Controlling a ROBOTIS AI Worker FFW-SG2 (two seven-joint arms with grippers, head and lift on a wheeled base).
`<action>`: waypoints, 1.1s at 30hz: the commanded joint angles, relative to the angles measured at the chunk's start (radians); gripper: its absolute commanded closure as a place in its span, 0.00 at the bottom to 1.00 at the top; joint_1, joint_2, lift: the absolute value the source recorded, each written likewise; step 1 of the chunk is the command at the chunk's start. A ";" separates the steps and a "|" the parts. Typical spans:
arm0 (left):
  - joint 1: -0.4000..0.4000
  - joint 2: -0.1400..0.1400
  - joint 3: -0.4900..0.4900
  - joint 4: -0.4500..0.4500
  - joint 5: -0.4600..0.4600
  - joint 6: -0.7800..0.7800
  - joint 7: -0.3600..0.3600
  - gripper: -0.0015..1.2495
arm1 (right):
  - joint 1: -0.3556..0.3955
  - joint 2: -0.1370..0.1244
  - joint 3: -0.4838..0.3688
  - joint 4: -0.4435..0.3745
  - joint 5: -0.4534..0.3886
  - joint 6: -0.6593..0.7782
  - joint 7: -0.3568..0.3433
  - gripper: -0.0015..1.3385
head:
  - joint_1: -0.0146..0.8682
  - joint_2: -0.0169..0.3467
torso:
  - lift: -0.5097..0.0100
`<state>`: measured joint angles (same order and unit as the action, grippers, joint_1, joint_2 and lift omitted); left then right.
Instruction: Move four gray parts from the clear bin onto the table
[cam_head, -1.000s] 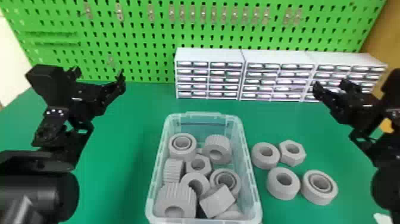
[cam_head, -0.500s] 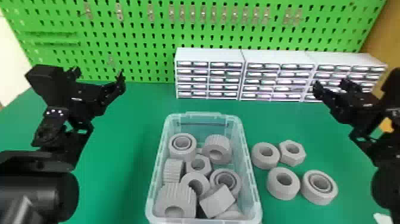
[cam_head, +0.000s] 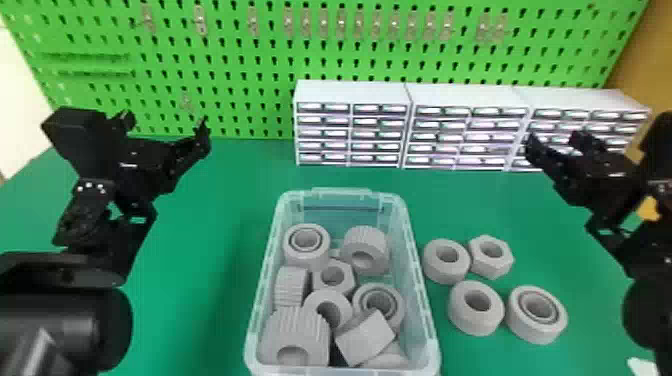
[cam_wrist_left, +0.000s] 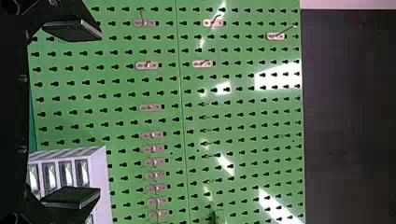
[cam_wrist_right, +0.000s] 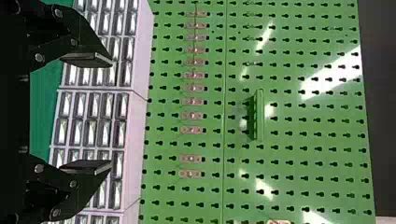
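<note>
With the clear bin (cam_head: 427, 320) as the clock's centre, the left gripper (cam_head: 166, 122) hangs toward half past ten, its two fingers spread with nothing between them. Behind it, and right around past twelve o'clock, stands one green pegboard (cam_head: 270, 65) carrying a row of metal hooks (cam_head: 341, 22).

The bin holds gray parts (cam_head: 297, 325), ribbed, round and six-sided; I count at least nine, though the heap may well hide another. Its right wall stands between them and the four parts on the green table (cam_head: 210, 240), at about three o'clock: a plain ring (cam_head: 450, 275), a hex nut (cam_head: 492, 267) at its two o'clock, a second plain ring (cam_head: 475, 322) below, and a ring with an inner ring (cam_head: 537, 330) beside that one.

Three white drawer cabinets (cam_head: 357, 90) line up from twelve to two o'clock (all packed with little drawers). The right gripper (cam_head: 554, 137), near two o'clock, blocks part of the rightmost cabinet; its two fingers are also spread and empty.
</note>
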<state>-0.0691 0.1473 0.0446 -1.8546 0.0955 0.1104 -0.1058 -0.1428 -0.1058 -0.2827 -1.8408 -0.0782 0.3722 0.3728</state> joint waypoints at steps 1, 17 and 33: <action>0.000 0.000 0.000 0.000 0.001 0.000 0.000 0.09 | 0.003 0.000 0.000 0.000 0.000 -0.001 0.000 0.37 | 0.78 0.14 | 0.89; 0.002 0.000 -0.002 0.000 0.001 0.000 0.000 0.09 | 0.003 -0.003 0.003 0.000 0.002 0.001 -0.006 0.37 | 0.78 0.14 | 0.89; 0.000 0.000 -0.003 0.000 0.000 0.000 0.000 0.09 | 0.003 -0.005 0.005 0.000 0.003 0.002 -0.006 0.37 | 0.78 0.14 | 0.89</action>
<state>-0.0690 0.1472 0.0416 -1.8546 0.0965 0.1104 -0.1058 -0.1396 -0.1094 -0.2779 -1.8408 -0.0752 0.3743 0.3661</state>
